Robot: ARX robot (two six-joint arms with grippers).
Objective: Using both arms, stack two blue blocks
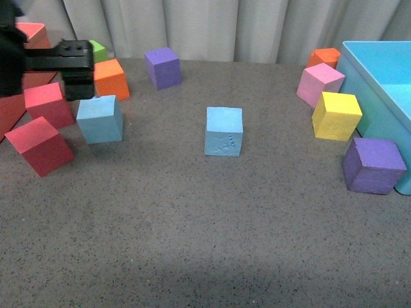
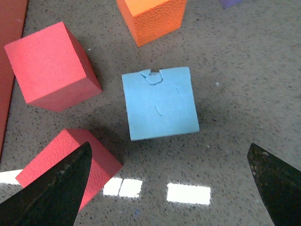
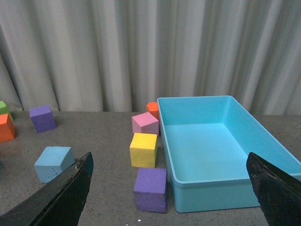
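Observation:
One sky-blue block [image 1: 99, 119] sits at the left of the table between red and orange cubes. It also shows in the left wrist view [image 2: 160, 103], with a notch on its top edge. The second blue block [image 1: 224, 131] stands alone mid-table with embossed marks on its front, and it shows in the right wrist view [image 3: 53, 163]. My left gripper [image 1: 76, 64] hovers above and just behind the left block, open and empty, its jaws [image 2: 169, 155] spread wide. My right gripper [image 3: 169, 157] is open and empty near the turquoise bin; it is out of the front view.
Two red cubes [image 1: 40, 145] [image 1: 48, 104], an orange cube [image 1: 111, 78] and a green cube [image 1: 98, 50] crowd the left block. A purple cube [image 1: 162, 67] sits at the back. Pink [image 1: 320, 85], yellow [image 1: 336, 115] and purple [image 1: 374, 165] cubes stand by the turquoise bin [image 1: 385, 122].

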